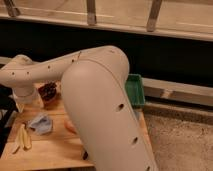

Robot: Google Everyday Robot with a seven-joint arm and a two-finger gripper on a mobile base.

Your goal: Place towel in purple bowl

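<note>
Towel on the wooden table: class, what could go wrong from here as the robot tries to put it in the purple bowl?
1. The gripper hangs at the left edge of the table, beside the towel, not over it; a descent here could miss or catch the yellow pieces.
2. The arm hides the purple bowl, so the drop may be poorly aimed, perhaps into the fruit bowl.
</note>
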